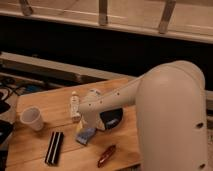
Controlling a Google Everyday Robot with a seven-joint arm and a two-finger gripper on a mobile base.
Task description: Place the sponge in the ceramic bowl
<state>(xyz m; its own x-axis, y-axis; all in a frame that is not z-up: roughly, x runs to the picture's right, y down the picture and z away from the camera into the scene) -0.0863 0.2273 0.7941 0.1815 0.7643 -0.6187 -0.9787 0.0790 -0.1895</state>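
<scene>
Sponge (85, 136), long axis seemingly lower-left to upper-right, tool (86, 123) above

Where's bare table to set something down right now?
Bare wood lies between the paper cup and the small bottle, and at the front-left corner beside the black block. Crowded in the middle: the gripper is at the sponge, with the bowl and red object close by.

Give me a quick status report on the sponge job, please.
Gripper low over the sponge, beside the ceramic bowl. Sponge lying on table, outside bowl. White bottle close by.
</scene>
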